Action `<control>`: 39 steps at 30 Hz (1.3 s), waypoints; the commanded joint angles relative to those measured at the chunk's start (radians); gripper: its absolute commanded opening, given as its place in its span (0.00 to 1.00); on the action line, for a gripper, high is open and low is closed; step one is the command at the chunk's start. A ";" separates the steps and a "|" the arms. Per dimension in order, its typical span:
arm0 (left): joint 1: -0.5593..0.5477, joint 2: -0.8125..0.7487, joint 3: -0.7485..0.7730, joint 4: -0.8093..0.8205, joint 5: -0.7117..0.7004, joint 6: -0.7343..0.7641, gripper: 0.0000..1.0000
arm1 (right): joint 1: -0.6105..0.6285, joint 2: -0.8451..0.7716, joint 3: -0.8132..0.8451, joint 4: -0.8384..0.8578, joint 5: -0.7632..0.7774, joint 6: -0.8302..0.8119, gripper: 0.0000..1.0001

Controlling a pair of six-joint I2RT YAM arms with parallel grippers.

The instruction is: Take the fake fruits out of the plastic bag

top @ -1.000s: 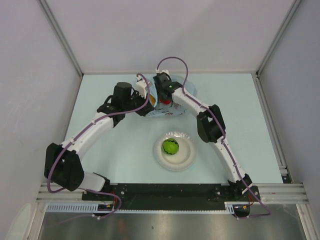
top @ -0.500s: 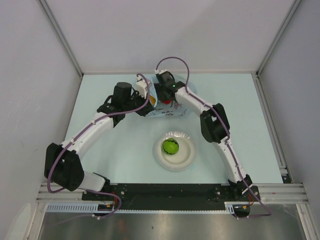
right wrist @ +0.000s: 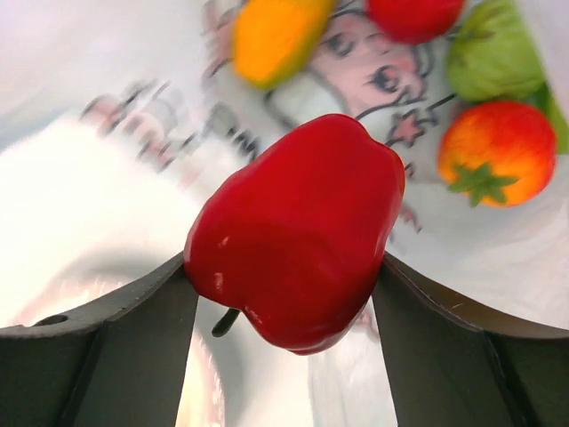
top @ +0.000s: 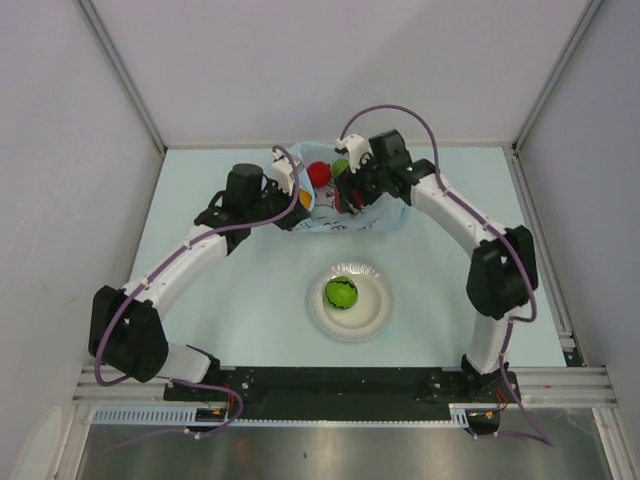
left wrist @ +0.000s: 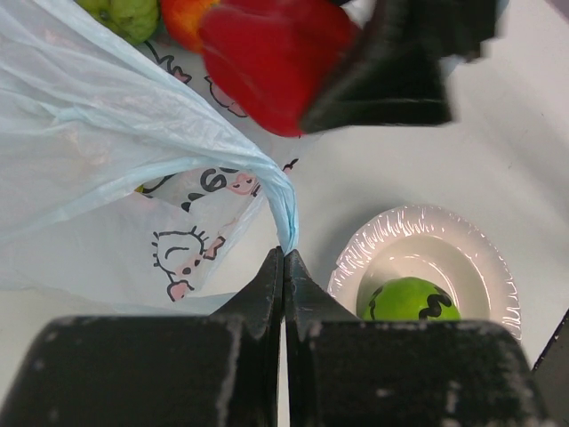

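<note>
The light-blue plastic bag (top: 384,216) lies at the back middle of the table, its mouth held up. My left gripper (left wrist: 284,253) is shut on a bunched edge of the bag (left wrist: 107,133); from above this left gripper (top: 303,203) is at the bag's left side. My right gripper (right wrist: 283,262) is shut on a glossy red fake fruit (right wrist: 298,231), hanging over the bag's mouth (top: 350,195). Still in the bag lie a yellow-orange fruit (right wrist: 271,36), a red one (right wrist: 413,16), a green one (right wrist: 493,53) and an orange-red one (right wrist: 498,151).
A white round plate (top: 318,312) stands in front of the bag, between the two arms, with a green fruit with dark markings (top: 340,293) on it. The plate (left wrist: 471,245) also shows in the left wrist view. Grey walls close the table on three sides.
My right gripper closed on the red fruit inside the bag, and the arm has swung out to the right, lifting it. The left gripper has kept its grip on the bag.
</note>
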 commanded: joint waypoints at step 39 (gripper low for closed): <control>-0.023 -0.050 -0.061 0.034 0.025 -0.003 0.00 | 0.156 -0.463 -0.725 -0.016 -0.207 -0.896 0.36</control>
